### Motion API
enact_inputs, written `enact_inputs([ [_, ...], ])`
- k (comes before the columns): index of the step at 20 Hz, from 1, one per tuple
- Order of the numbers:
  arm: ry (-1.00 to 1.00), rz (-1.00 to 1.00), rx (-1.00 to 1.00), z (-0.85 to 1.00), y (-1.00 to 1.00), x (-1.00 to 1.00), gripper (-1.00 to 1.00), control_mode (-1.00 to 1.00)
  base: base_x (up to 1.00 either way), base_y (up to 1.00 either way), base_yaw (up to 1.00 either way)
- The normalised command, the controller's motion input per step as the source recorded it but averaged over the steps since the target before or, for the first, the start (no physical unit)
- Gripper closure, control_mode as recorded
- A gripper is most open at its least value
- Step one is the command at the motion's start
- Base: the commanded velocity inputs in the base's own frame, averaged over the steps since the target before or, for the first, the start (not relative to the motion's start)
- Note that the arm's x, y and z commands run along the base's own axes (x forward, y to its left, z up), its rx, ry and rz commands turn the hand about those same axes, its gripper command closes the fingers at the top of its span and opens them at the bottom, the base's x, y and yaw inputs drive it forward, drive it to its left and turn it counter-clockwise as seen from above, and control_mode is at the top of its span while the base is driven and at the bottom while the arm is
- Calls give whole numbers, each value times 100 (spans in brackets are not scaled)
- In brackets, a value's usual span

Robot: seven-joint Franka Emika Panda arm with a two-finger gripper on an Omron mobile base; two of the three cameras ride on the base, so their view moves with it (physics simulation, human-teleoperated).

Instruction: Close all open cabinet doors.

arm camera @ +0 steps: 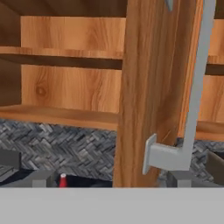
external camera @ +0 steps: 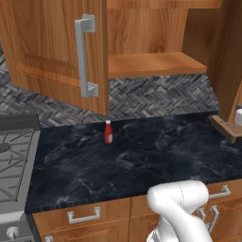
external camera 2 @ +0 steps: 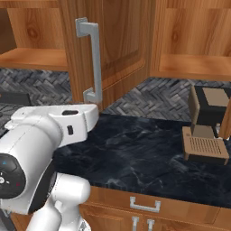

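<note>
Hand level, facing open cabinet door (arm camera: 144,87) edge-on; fingers perhaps hidden.

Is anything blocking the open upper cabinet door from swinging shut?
Nothing visible does. The cabinet door stands open above the counter; the shelf edge looks bare, and the small red bottle stands lower, on the counter.

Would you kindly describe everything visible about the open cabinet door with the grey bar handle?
The cabinet door is warm brown wood with a recessed panel. A long vertical grey metal bar handle stands off its face on two brackets near the free edge. It hangs swung wide open over the dark counter, exposing a bare wooden shelf behind. Nothing touches it; in the hand view its edge faces the camera.
</note>
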Motion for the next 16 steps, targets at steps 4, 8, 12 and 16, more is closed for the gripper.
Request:
enact_inputs([
  [4,-2,2,12,-23,-57,23,-100,-100,0,0,0],
  [8,-7,11,13,-28,-41,33,-100,-100,0,0,0],
  [12,-10,18,12,-25,-30,54,-100,-100,0,0,0],
  [16,-14,31,10,-28,-42,47,-100,-100,0,0,0],
])
